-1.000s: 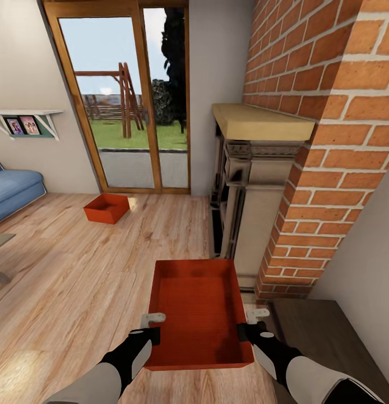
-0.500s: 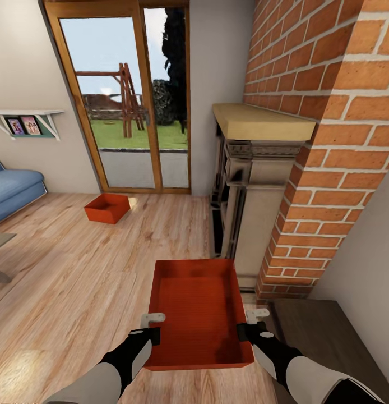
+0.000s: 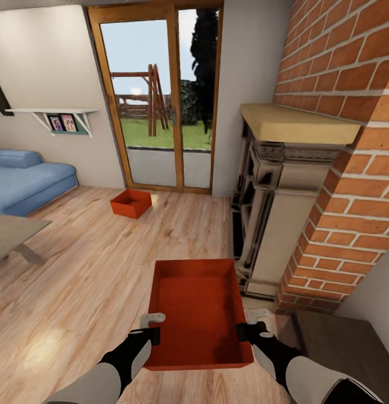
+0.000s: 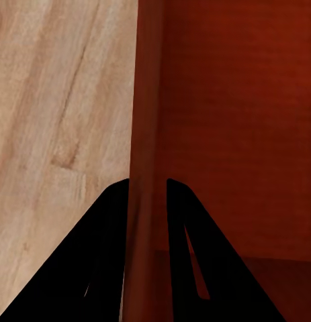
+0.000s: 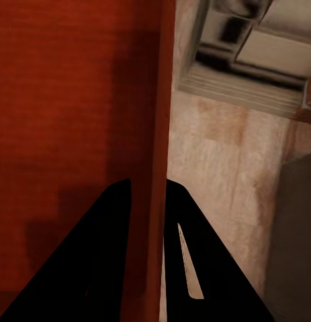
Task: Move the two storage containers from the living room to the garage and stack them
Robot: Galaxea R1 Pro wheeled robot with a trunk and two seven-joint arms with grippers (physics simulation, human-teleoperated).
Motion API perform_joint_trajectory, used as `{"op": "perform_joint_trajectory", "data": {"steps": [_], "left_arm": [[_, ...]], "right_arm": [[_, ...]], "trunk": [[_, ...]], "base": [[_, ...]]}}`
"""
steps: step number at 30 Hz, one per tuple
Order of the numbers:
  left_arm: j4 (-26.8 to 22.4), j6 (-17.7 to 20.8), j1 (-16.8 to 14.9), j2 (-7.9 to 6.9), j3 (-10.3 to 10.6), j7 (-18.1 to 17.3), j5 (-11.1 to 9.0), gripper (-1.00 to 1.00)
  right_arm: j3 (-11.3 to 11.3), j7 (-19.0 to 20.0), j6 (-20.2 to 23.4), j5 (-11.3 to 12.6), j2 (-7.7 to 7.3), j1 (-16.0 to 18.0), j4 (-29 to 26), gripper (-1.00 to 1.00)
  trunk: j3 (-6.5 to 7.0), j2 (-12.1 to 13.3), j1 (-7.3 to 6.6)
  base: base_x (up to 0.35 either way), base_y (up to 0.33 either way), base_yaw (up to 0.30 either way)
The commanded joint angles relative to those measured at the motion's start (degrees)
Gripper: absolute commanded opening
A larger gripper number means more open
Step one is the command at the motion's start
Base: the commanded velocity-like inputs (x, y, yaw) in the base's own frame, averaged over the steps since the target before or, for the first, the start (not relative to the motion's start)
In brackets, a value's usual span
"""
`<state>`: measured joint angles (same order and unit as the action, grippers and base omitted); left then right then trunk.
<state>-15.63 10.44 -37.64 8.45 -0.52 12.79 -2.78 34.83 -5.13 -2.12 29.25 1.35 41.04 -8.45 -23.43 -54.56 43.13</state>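
Observation:
I hold an orange-red storage container (image 3: 197,311) in front of me above the light wood-plank floor of the living room. My left gripper (image 3: 152,335) is shut on its left wall (image 4: 147,134), and my right gripper (image 3: 244,332) is shut on its right wall (image 5: 160,134). The black fingers (image 4: 101,255) straddle the thin wall on both sides. A second storage container (image 3: 131,203) sits on the planks near the glass doors (image 3: 161,106), well ahead and to the left.
A brick fireplace (image 3: 340,168) with a pale mantel (image 3: 295,123) stands close on the right. A blue sofa (image 3: 26,179) and a table corner (image 3: 15,233) are at the left. A dark low surface (image 3: 340,348) lies at the lower right.
The whole view has shifted: the door, fireplace and far container sit further right and the sofa shows more, so the camera has turned left. The held container and both grippers look unchanged.

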Motion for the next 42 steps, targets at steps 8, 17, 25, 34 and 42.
{"op": "perform_joint_trajectory", "data": {"steps": [8,17,25,34,42], "left_arm": [[-0.06,0.46,0.03,-0.88,0.33,0.66,0.5,-1.0],[-0.1,0.46,0.03,-0.89,0.34,0.74,0.56,-1.0],[-0.1,0.44,0.03,-0.89,0.33,0.75,0.58,-1.0],[-0.18,0.46,0.03,-0.89,0.34,0.75,0.58,-1.0],[-0.19,0.46,0.03,-0.89,0.34,0.75,0.58,-1.0]], "right_arm": [[-1.17,-0.41,-0.34,-0.07,-0.03,0.09,0.01,-1.0],[-1.17,-0.43,-0.34,-0.07,-0.04,0.09,0.01,-1.0],[-1.17,-0.45,-0.34,-0.07,-0.04,0.09,0.01,-1.0],[-1.17,-0.47,-0.34,-0.07,-0.04,0.09,0.01,-1.0],[-1.17,-0.49,-0.34,-0.07,-0.04,0.09,0.01,-1.0]], "trunk": [[-0.06,-0.04,0.0],[-0.06,-0.04,0.0],[-0.06,-0.04,0.0],[-0.06,-0.04,0.0],[-0.06,-0.04,0.0]], "base": [[0.0,0.0,0.3],[0.0,0.0,0.3],[0.0,0.0,0.3],[0.0,0.0,0.3],[0.0,0.0,0.3]]}}
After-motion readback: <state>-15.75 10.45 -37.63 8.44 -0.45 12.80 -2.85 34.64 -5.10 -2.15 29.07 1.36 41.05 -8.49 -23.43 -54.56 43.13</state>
